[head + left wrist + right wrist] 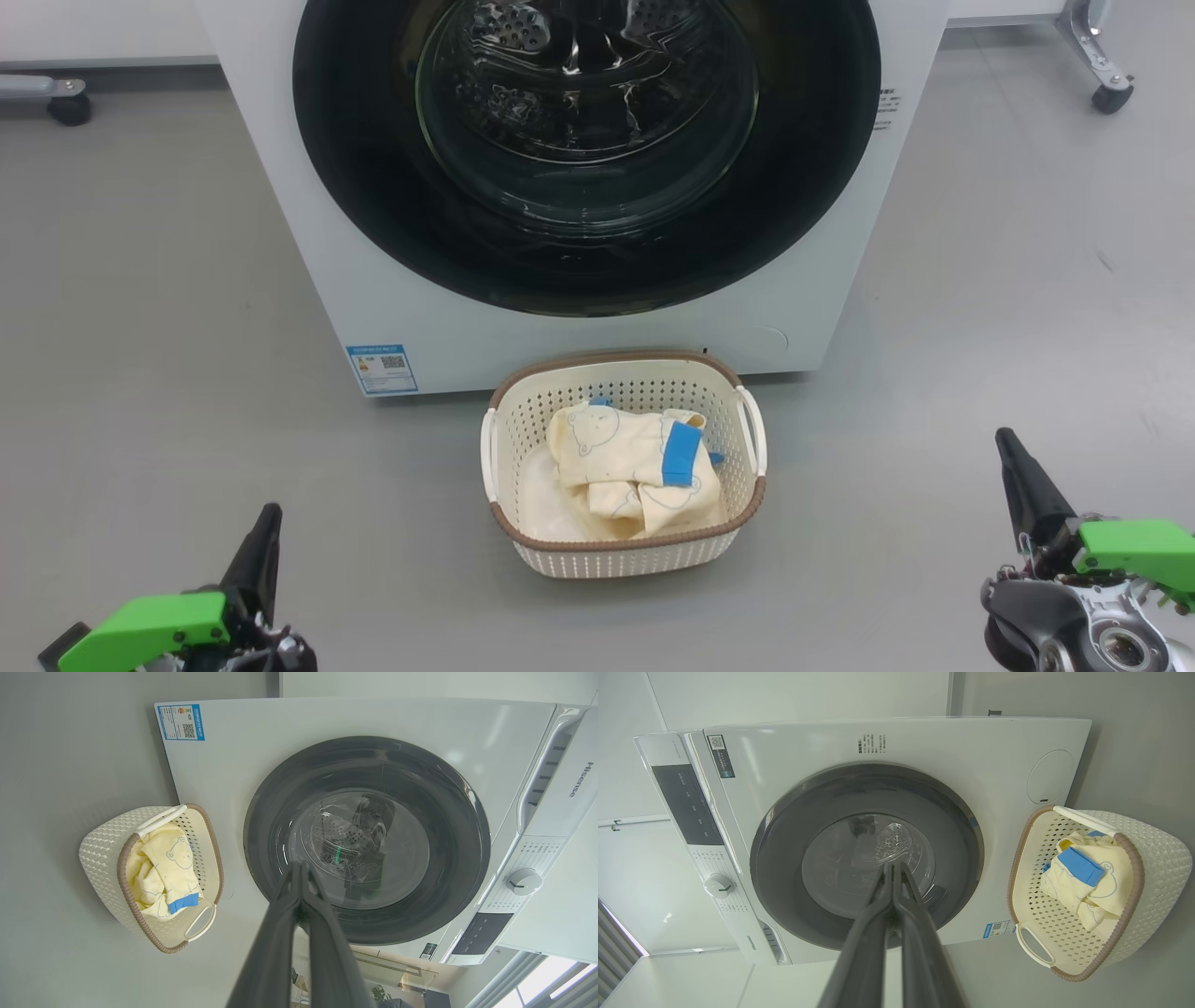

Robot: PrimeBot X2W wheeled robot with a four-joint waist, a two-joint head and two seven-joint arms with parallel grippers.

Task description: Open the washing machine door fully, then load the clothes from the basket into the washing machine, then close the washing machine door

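My left gripper (269, 519) and right gripper (1007, 451) sit pinched closed, empty. The round, glossy black-rimmed glass door (355, 187) looks rigid and slick; I'd hook its rim edge.

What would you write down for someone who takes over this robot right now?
Left tool: shut, empty, low at the left, touching nothing.
Right tool: shut, empty, low at the right, touching nothing.
Washing machine door: closed on the washing machine.
Clothes: piled in the basket, which stands on the floor just in front of the machine.
Done: nothing yet.
Left: open the door fully, load the clothes, close the door.
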